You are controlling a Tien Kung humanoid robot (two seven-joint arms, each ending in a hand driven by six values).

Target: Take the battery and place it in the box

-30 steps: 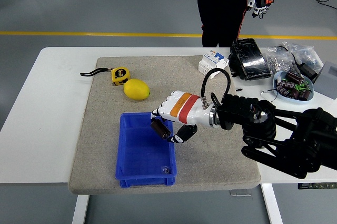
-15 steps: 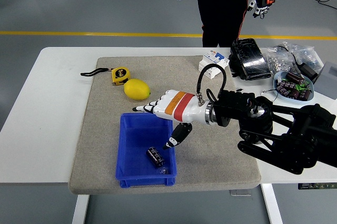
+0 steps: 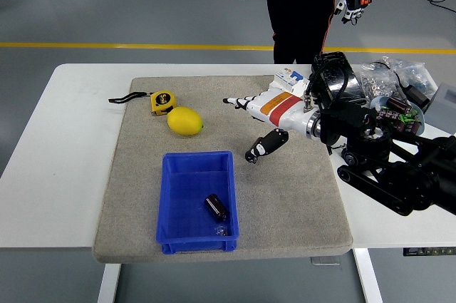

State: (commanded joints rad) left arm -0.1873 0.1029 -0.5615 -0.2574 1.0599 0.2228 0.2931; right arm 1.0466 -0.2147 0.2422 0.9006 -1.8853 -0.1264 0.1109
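Observation:
A dark cylindrical battery [image 3: 216, 207] lies inside the blue box [image 3: 175, 203], near its right wall. My right hand [image 3: 249, 121] hovers over the grey mat up and to the right of the box, fingers spread and holding nothing. Its white back carries an orange and red band. My left arm does not show.
A lemon [image 3: 185, 121] and a yellow tape measure [image 3: 162, 102] lie on the mat's [image 3: 128, 175] far left. At the right stand a white carton [image 3: 286, 79], a black pouch [image 3: 335, 82], plastic bags and a bowl of batteries [image 3: 399, 114]. A person in black stands beyond the table, gloved hands hanging.
My right hand let the battery go into the blue box, opened, and drew back up and to the right. The battery rolled a little and now lies still on the box floor.

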